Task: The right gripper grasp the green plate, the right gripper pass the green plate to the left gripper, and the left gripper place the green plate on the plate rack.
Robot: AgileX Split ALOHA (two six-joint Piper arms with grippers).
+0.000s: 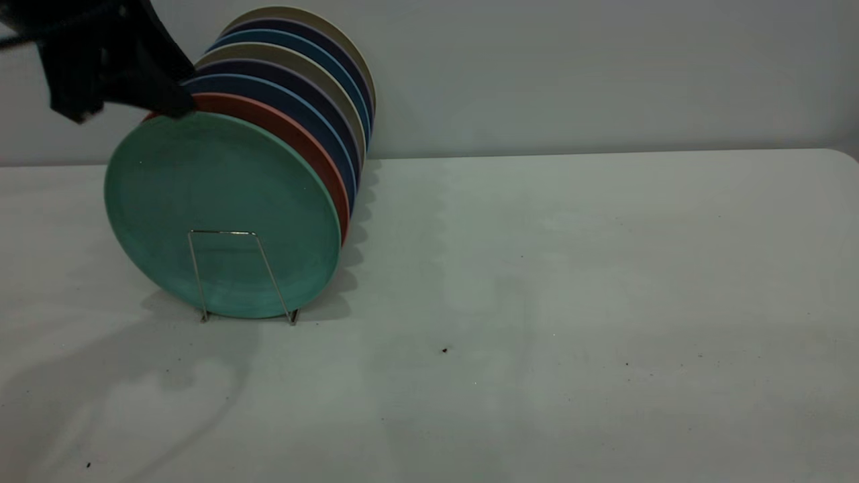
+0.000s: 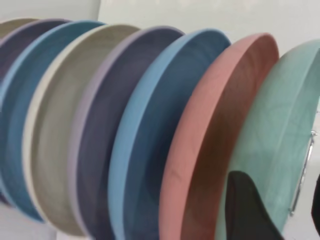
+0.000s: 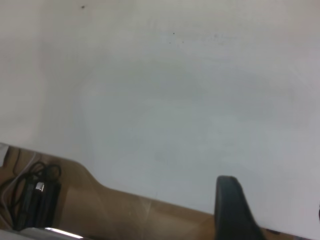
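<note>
The green plate (image 1: 221,201) stands upright in the front slot of the plate rack (image 1: 221,232), ahead of a salmon-pink plate (image 1: 302,144). My left gripper (image 1: 171,104) is at the plate's top rim. In the left wrist view the left gripper (image 2: 280,200) straddles the green plate (image 2: 280,130): one finger (image 2: 247,210) sits between it and the pink plate (image 2: 210,150), the other is apart at the frame edge. The jaws stand open. The rack wire (image 2: 302,175) shows beside the plate. My right gripper (image 3: 274,200) is open and empty over the table's edge, out of the exterior view.
Behind the pink plate, several more plates (image 1: 295,74) in dark blue, beige and teal fill the rack. The white table (image 1: 570,302) stretches bare to the right. Cables and a black box (image 3: 35,195) lie on the floor beyond the table edge.
</note>
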